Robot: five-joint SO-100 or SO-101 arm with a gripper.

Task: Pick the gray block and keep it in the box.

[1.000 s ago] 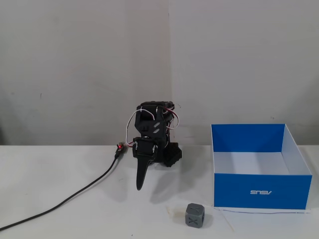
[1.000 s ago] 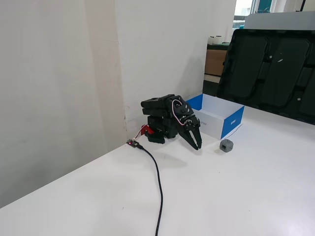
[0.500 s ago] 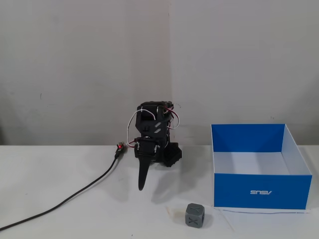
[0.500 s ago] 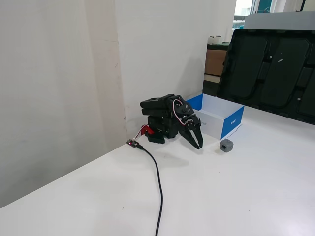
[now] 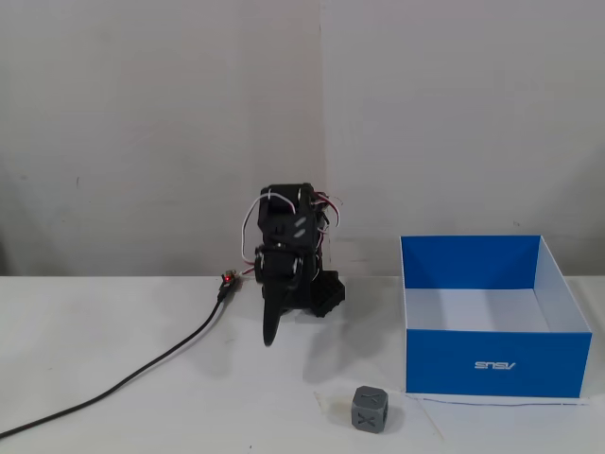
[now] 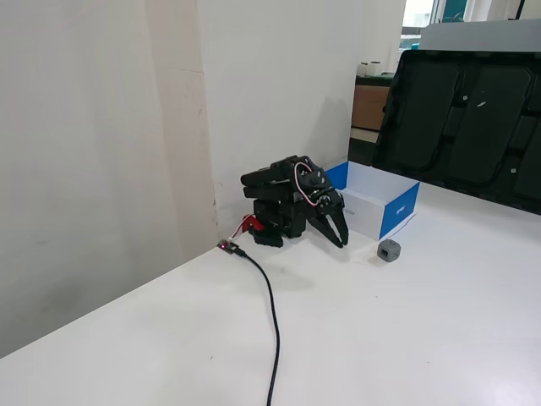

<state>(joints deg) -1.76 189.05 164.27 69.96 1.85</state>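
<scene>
Tool (image 6: pixel 339 239) hangs above white table (image 6: pixel 406 338) beside wall (image 6: pixel 101 152).

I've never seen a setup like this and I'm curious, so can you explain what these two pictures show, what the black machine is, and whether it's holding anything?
Both pictures show one scene from two cameras that stand still: one faces the wall from the front, the other looks along the table from the side.

The black machine is a small robot arm, folded low by the wall. Its gripper, a two-finger claw, points down above the table. In the side picture the gripper looks shut, and it holds nothing.

On the white table lie a small gray block marked with an X, an open blue box with a white inside, empty as far as can be seen, and a black cable running to the arm. The block sits just outside the box, near its front corner.
</scene>
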